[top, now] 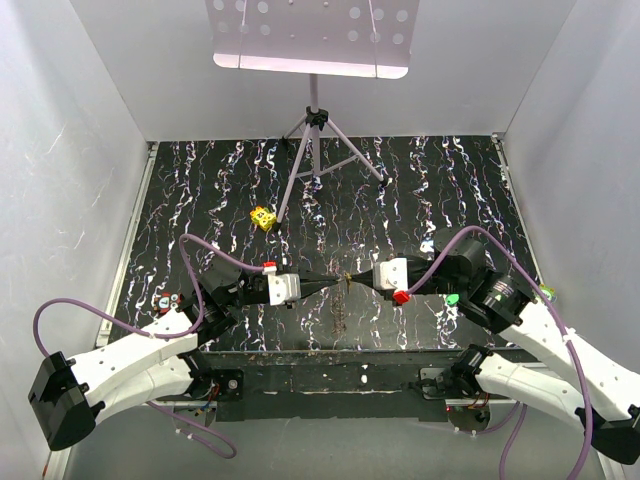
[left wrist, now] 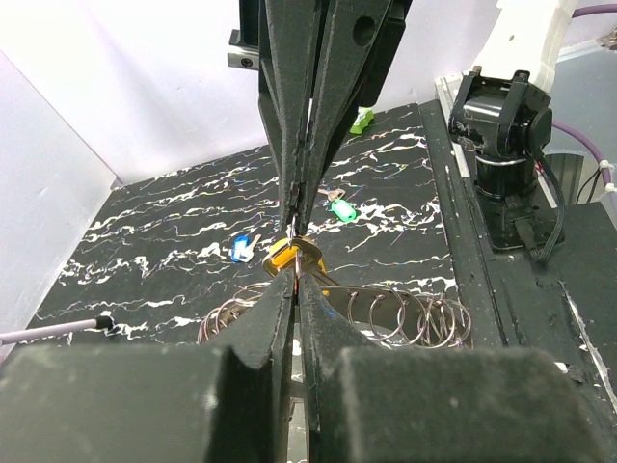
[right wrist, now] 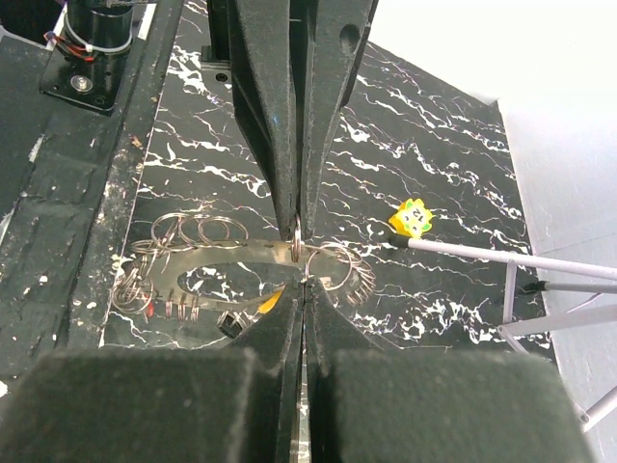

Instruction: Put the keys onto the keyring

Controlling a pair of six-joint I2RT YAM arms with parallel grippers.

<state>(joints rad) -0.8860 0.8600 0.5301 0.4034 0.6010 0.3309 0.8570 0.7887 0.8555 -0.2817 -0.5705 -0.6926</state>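
My two grippers meet tip to tip above the middle of the table. The left gripper (top: 335, 282) (left wrist: 294, 277) is shut on one small split ring (right wrist: 297, 245) of the keyring (right wrist: 231, 258) (left wrist: 386, 311), a flat oval metal piece fringed with wire rings that hangs tilted below the tips (top: 340, 312). The right gripper (top: 358, 280) (right wrist: 304, 282) is shut on a thin wire ring, and an orange key (left wrist: 281, 257) head pokes out beside its tips (right wrist: 273, 302). A blue key (left wrist: 243, 248) and a green key (left wrist: 339, 207) (top: 452, 298) lie on the table.
A yellow dotted cube (top: 263, 217) (right wrist: 413, 217) rests by a foot of the tripod stand (top: 315, 150) at the back. White walls close in the marbled black table (top: 430, 190) on three sides. The arm bases stand on a black rail (top: 340, 365) at the near edge.
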